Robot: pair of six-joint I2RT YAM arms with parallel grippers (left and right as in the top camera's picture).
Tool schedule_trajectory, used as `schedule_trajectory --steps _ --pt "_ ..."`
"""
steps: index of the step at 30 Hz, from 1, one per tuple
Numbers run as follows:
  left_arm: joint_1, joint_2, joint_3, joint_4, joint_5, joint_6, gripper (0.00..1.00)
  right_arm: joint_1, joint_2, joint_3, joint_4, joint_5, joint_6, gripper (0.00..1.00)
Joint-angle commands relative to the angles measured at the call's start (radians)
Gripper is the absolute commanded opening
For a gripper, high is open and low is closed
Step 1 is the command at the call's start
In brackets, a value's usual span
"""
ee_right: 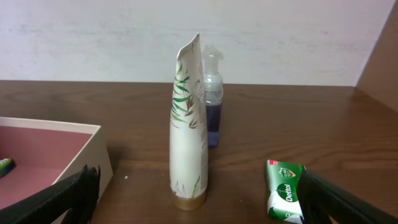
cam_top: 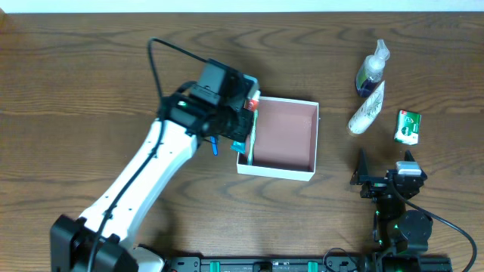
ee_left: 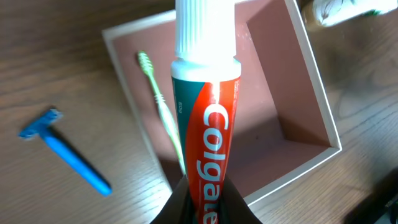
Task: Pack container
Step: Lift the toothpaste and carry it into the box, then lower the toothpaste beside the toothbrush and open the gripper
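The container (cam_top: 287, 132) is a shallow square white-walled box with a pinkish inside, at the table's middle. A green toothbrush (ee_left: 160, 109) lies in it along its left wall. My left gripper (cam_top: 243, 121) hangs over that left wall, shut on a red and green Colgate toothpaste tube (ee_left: 206, 118). The tube's white cap points out over the container (ee_left: 286, 99), and the jaws (ee_left: 206, 202) pinch its middle. My right gripper (cam_top: 386, 180) rests open at the near right, fingers spread wide and empty (ee_right: 199, 186).
A blue razor (ee_left: 65, 152) lies on the table just left of the container. At the right stand a white leaf-print tube (ee_right: 188, 124), a pump bottle of blue liquid (ee_right: 211, 118) behind it and a green Dettol soap pack (ee_right: 285, 190).
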Motion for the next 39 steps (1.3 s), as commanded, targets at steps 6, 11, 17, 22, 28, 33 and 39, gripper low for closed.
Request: schedule_trajectory --steps 6,11,17,22,28,33,39 --pt "-0.046 0.090 0.012 0.045 -0.032 -0.095 0.11 0.010 -0.006 -0.004 -0.003 -0.004 -0.015 0.99" --pt "-0.048 0.145 0.012 0.066 -0.033 -0.136 0.11 0.010 -0.006 -0.004 -0.003 -0.004 -0.015 0.99" --pt "-0.052 0.195 0.012 0.074 -0.037 -0.166 0.11 0.010 -0.006 -0.004 -0.003 -0.004 -0.015 0.99" --pt "-0.059 0.208 0.012 0.070 -0.090 -0.210 0.11 0.010 -0.006 -0.004 -0.003 -0.004 -0.015 0.99" --pt "-0.106 0.209 0.012 0.062 -0.187 -0.255 0.11 0.010 -0.006 -0.004 -0.003 -0.004 -0.015 0.99" --pt "-0.138 0.217 0.012 0.062 -0.236 -0.262 0.14 0.010 -0.006 -0.004 -0.003 -0.004 -0.015 0.99" --pt "-0.134 0.247 0.012 0.062 -0.273 -0.262 0.15 0.010 -0.006 -0.004 -0.003 -0.004 -0.015 0.99"
